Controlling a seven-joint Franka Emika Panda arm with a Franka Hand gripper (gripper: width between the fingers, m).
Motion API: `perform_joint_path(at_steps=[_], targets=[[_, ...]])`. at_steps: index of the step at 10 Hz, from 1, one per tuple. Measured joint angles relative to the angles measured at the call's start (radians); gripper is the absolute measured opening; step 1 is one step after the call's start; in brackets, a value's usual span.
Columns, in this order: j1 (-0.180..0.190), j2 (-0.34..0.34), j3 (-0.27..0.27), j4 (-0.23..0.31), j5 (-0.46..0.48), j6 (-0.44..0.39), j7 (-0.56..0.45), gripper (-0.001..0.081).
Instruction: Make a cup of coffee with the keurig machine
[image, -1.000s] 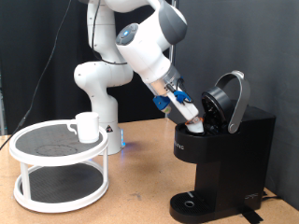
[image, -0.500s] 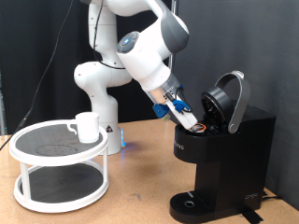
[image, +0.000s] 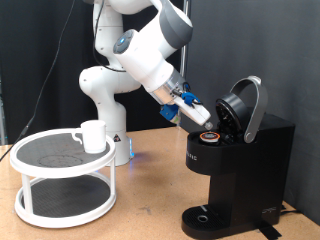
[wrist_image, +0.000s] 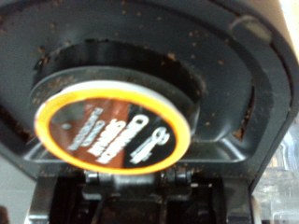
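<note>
A black curtain backs the wooden table (image: 150, 205) I'm working over. The keurig machine (image: 238, 165) stands at the exterior view's right with its hinged lid (image: 247, 105) tipped up and back. A coffee pod (image: 209, 137), brown top ringed in orange, sits in the open chamber; my wrist view looks down on it (wrist_image: 114, 127) at a slant. My gripper (image: 203, 115) hangs just up and to the exterior view's left of the pod, clear of it, angled down toward the chamber, with the raised lid close beyond it. I cannot tell how far its fingers are spread. The cup (image: 93, 135) stands well apart, on the top tier of the white two-tier tray stand (image: 64, 180) at the exterior view's left.
</note>
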Motion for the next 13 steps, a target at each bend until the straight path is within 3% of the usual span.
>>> perform_joint_path(at_steps=[4, 7, 13], targets=[[-0.003, -0.046, -0.013, 0.001, 0.093, 0.011, -0.036, 0.0734], [-0.018, -0.112, -0.027, 0.005, 0.094, -0.005, -0.006, 0.0734], [-0.022, -0.187, -0.049, 0.098, 0.140, -0.072, 0.079, 0.0734]])
